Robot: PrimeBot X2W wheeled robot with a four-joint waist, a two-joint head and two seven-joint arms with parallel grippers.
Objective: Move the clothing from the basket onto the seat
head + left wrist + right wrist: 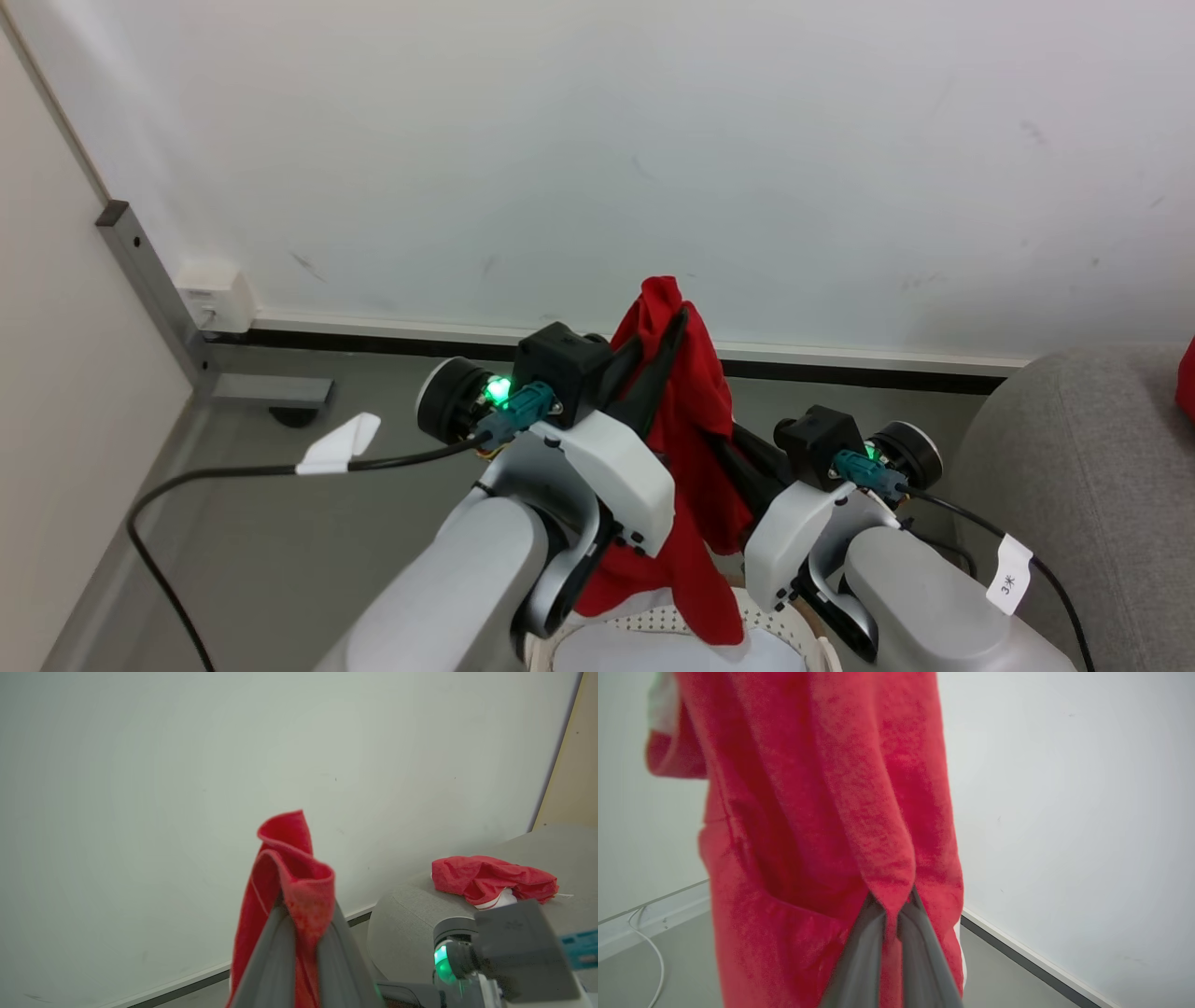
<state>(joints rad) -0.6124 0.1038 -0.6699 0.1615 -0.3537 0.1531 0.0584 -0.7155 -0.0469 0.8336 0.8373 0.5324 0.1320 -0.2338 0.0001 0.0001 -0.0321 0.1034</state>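
Right now both grippers have hold of one red garment (695, 392), which hangs in the air above the white laundry basket (644, 621) at the bottom of the head view. The left gripper (680, 322) is closed tight on the garment's top fold, and a loop of fabric pokes up past its fingertips in the left wrist view. The right gripper (892, 905) sits lower and to the right, its two dark fingers pinched together on a fold at the garment's side, with red cloth draping over them. The garment's lower end trails down to the basket's perforated wall; whether it touches the wall I cannot tell. A second red garment (486, 879) with a bit of white trim lies crumpled on the light grey sofa (406, 924), which stands to the robot's right, beside the basket. Behind everything is a pale wall, with grey floor below
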